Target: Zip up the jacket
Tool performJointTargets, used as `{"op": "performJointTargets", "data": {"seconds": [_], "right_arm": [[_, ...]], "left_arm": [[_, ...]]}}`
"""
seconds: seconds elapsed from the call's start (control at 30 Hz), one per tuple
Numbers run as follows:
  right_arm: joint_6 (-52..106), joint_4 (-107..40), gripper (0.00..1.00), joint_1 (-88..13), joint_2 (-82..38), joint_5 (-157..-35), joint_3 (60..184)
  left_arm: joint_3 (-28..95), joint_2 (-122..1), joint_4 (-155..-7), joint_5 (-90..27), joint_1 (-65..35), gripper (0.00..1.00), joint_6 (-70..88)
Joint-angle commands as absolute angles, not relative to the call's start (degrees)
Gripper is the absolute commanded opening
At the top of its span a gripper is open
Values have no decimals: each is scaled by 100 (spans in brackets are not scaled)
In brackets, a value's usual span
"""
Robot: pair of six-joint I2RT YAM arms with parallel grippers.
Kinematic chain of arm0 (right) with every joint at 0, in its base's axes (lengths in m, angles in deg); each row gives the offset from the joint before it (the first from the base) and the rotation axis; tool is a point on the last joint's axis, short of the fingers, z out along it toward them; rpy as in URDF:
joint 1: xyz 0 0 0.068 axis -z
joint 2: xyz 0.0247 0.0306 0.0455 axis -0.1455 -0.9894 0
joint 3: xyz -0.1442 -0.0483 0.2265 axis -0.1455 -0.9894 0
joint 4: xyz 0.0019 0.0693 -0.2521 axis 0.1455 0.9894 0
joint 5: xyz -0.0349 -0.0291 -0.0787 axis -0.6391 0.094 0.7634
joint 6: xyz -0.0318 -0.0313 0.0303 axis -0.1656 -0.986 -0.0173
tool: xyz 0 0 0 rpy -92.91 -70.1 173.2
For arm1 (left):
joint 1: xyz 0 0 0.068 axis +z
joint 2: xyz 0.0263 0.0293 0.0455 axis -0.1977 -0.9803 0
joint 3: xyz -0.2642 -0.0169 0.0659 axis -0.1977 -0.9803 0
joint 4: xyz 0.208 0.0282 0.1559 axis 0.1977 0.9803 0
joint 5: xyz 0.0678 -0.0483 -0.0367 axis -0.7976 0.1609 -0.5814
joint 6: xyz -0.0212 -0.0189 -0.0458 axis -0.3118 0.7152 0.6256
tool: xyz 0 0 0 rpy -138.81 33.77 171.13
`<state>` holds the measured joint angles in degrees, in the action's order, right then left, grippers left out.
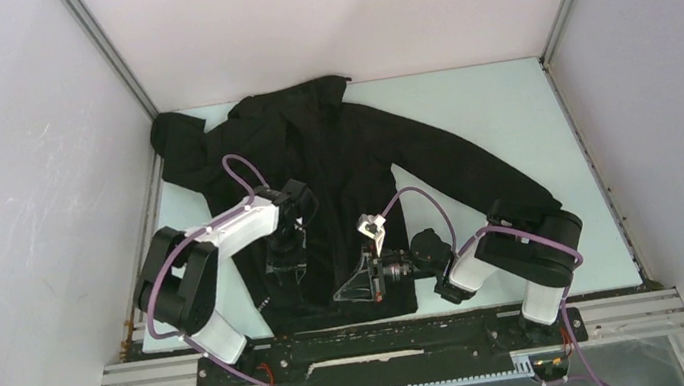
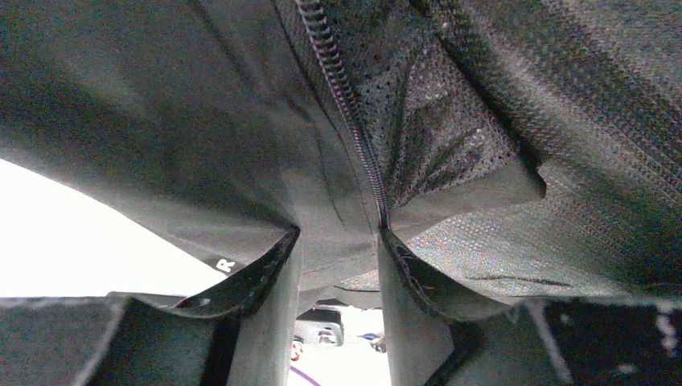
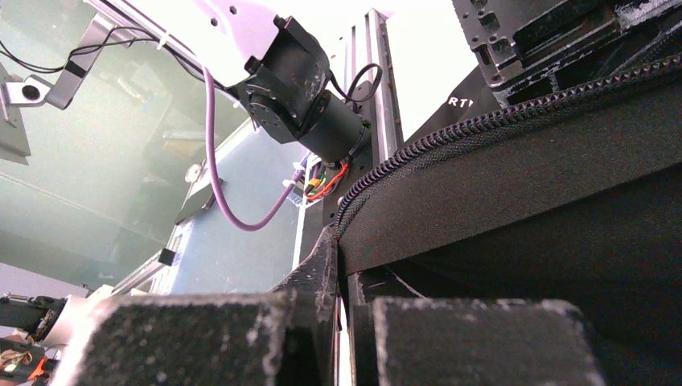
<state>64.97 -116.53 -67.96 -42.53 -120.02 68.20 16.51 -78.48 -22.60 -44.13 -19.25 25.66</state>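
Note:
The black jacket (image 1: pixel 352 151) lies spread on the pale table, collar at the far side and hem toward me. My left gripper (image 1: pixel 284 265) points down onto the left front panel. In the left wrist view its fingers (image 2: pixel 269 322) stand apart, open (image 2: pixel 338 233), with jacket fabric (image 2: pixel 201 121) draped across the tips. The open zipper line (image 2: pixel 354 129) runs down to the right fingertip. My right gripper (image 1: pixel 347 291) is at the hem. In the right wrist view it (image 3: pixel 344 241) is shut on the jacket's zipper edge (image 3: pixel 482 125).
White walls enclose the table (image 1: pixel 508 109) on three sides. The jacket's right sleeve (image 1: pixel 476 169) stretches toward my right arm. A metal rail (image 1: pixel 390 348) runs along the near edge. The left arm (image 3: pixel 297 80) shows in the right wrist view.

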Motion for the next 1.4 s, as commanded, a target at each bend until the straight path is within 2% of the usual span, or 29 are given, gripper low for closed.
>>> {"op": "performJointTargets", "data": {"seconds": [0.0,0.1,0.4,0.47,0.63,0.93,1.2,1.37], "right_arm": [[6491,-12087,0,-6815,-4302,-12129,6938],[6491,-12087,0,-6817,-4303,-12121,6930],[6491,-12091,0,-6828,-4304,-12124,6937],[6491,-12089,0,-6826,-4305,-12121,6938],[6491,-12086,0,-6827,-4320,-12120,6942],[6506,-12077,0,-6818,-4382,-12125,6989],[6330,-11424,0,-6797,-4438,-11901,7238],[6135,-10809,0,-6780,-4542,-11691,7592]], "left_arm": [[1499,-7906,-2504,-4379,-1952,45,2479],[1450,-7929,-2635,-4307,-1953,48,2477],[1218,-8101,-3060,-4135,-1953,49,2469],[1184,-8133,-3102,-4173,-1953,45,2450],[1205,-8021,-3028,-4341,-1953,29,2432],[1379,-6952,-2735,-4450,-1953,9,2563],[753,-5633,-3509,-4021,-1953,0,2638],[295,-4712,-4133,-3568,-1970,0,2510]]}}
